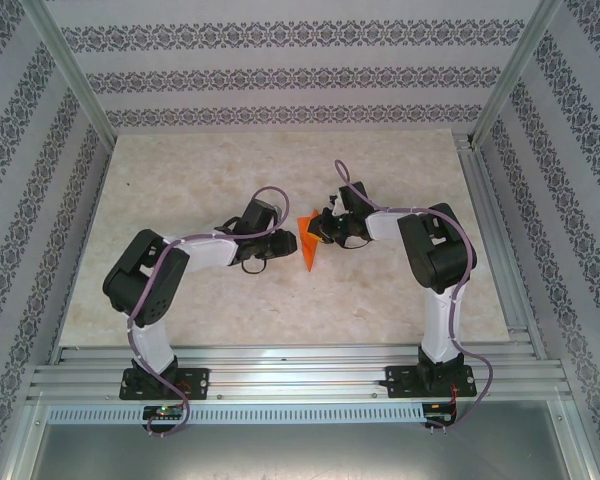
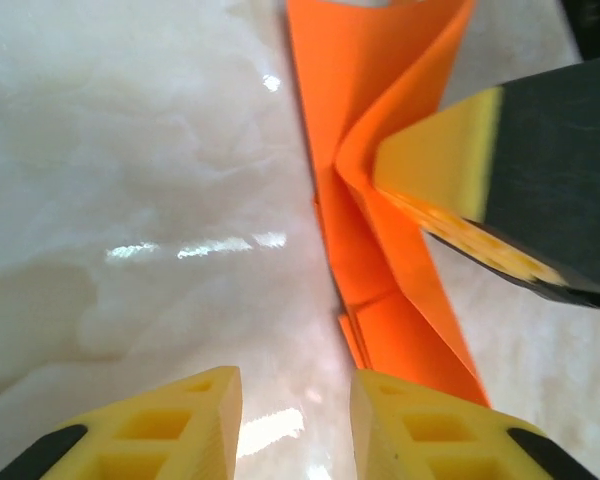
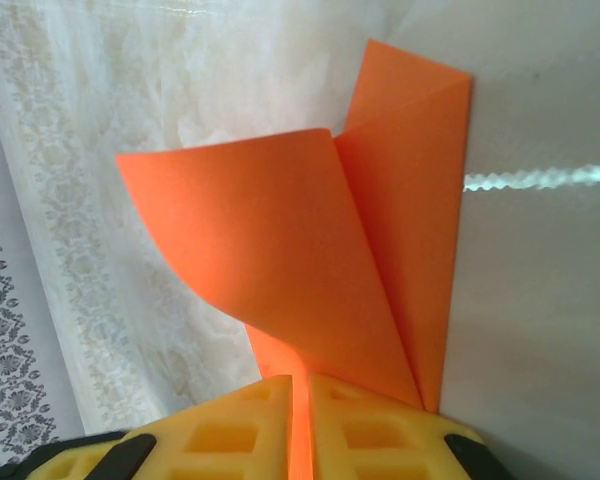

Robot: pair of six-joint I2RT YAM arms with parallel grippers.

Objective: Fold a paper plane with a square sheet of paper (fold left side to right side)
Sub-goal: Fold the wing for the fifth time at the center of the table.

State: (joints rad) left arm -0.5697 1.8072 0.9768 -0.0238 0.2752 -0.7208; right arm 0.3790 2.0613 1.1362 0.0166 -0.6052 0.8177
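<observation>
Top cam high, down-facing, wrist cams v close, all share orange paper [image 1: 307,245]

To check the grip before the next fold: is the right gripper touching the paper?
Touching. In the right wrist view the paper runs down into the narrow slit between the two fingers of the right gripper, pinched there.

Table [image 1: 180,180] lies open except the paper [image 1: 308,247] mid-table.
</observation>
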